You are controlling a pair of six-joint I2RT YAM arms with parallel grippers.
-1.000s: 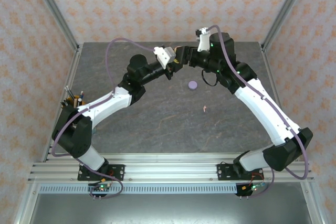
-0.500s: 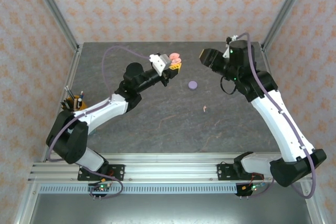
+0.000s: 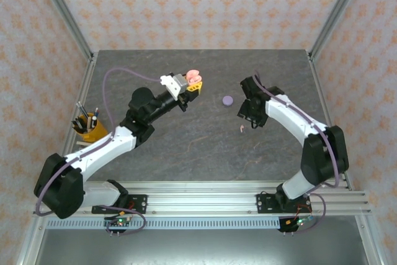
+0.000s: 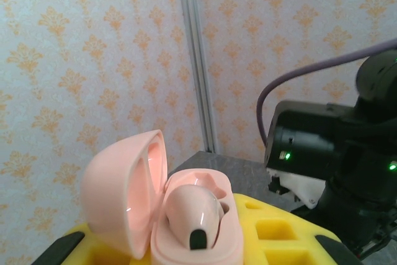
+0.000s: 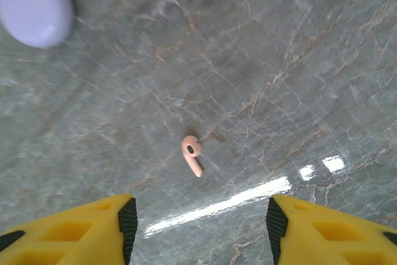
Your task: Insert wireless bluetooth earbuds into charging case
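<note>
In the left wrist view the bottom edge cuts off the yellow fingers point(image 4: 291, 243) of the left gripper point(image 4: 186, 249) and the base of the open pink case point(image 4: 124, 197) held between the jaws; the seated earbud point(image 4: 193, 215) hides part of the cup behind it; past the jaws, the black right arm point(image 4: 335, 153) runs off the right edge; in the right wrist view the bottom edge cuts off the fingertips point(image 5: 80, 228) of the right gripper point(image 5: 198, 228); far ahead and left of those jaws the lilac case point(image 5: 34, 5) is blurred and clipped by the left edge; from above, the loose pink earbud point(image 3: 241, 129) by those jaws is too small to tell its shape.
</note>
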